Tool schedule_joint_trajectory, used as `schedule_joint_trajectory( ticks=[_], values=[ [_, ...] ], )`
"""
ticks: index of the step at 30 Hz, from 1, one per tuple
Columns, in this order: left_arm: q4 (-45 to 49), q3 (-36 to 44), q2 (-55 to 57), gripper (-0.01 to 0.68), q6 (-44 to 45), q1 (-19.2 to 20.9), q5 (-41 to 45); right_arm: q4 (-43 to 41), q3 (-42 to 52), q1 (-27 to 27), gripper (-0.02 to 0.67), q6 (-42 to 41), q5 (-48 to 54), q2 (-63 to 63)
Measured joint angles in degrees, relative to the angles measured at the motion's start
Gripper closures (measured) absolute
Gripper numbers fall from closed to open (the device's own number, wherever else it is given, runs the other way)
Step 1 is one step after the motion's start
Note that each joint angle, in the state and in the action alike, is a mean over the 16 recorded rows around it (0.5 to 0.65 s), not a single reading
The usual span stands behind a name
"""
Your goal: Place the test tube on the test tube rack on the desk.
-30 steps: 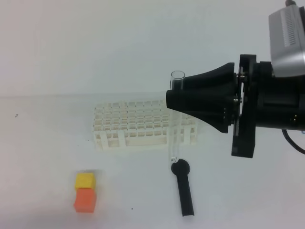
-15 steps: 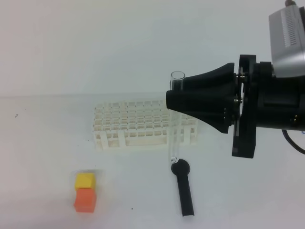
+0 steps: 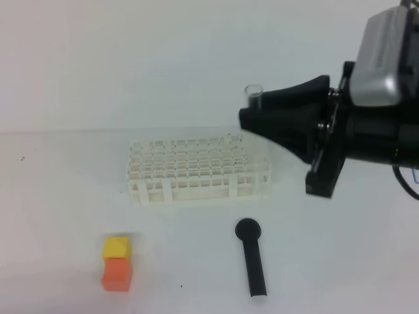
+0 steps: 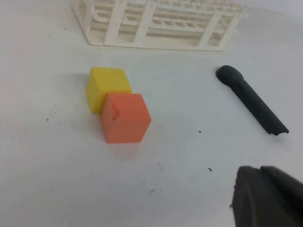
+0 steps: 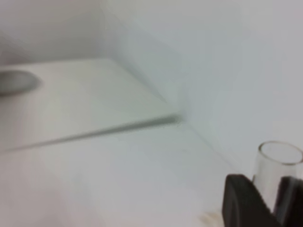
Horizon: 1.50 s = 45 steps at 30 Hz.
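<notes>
The test tube [image 3: 253, 93] is a clear glass tube standing upright in my right gripper [image 3: 249, 122], which is shut on it just below the round rim. It hangs above the right end of the white test tube rack [image 3: 196, 170] on the desk [image 3: 340, 261]. I cannot make out the tube's lower part against the rack. In the right wrist view the test tube [image 5: 278, 163] rises between the black fingers [image 5: 240, 201]. Only a black fingertip of my left gripper [image 4: 270, 198] shows, low over the desk, holding nothing.
A black round-headed stick [image 3: 252, 258] lies in front of the rack's right end. A yellow cube [image 3: 117, 247] and an orange cube [image 3: 117, 273] sit together at the front left. The rack [image 4: 156, 19], cubes and stick [image 4: 251, 99] also show in the left wrist view.
My right gripper has risen and shifted right with the test tube. The tube's lower end has left its spot beside the stick's head. The left arm has not moved.
</notes>
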Motion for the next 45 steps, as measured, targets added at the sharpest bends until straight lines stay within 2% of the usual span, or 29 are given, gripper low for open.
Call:
schedule_joint_trajectory(
  ticks=[11,21,28,31,34,45],
  values=[
    [-0.14,-0.45,0.12,0.667,0.25,0.01,-0.30,0.70,0.00,0.00,0.524,-4.14,-16.43,1.07],
    [-0.24,-0.79,0.00,0.667,0.28,0.00,-0.04,-0.21,0.12,-0.22,0.524,-4.76,-18.41,1.43],
    [-0.31,-1.01,0.00,0.667,0.03,0.00,-0.09,-8.77,0.27,-0.36,0.524,-0.74,-20.42,1.46],
    [-0.35,-1.12,0.00,0.667,-0.07,0.00,-0.09,-15.48,0.32,-0.23,0.524,6.16,-23.38,1.46],
    [-0.42,-1.35,0.08,0.667,-0.20,0.01,-0.21,-24.59,0.34,0.08,0.524,17.03,-27.29,1.54],
    [-0.14,-0.45,0.54,0.666,-0.43,0.04,-0.67,-65.58,-0.42,5.43,0.524,73.25,-46.26,6.60]
  ],
)
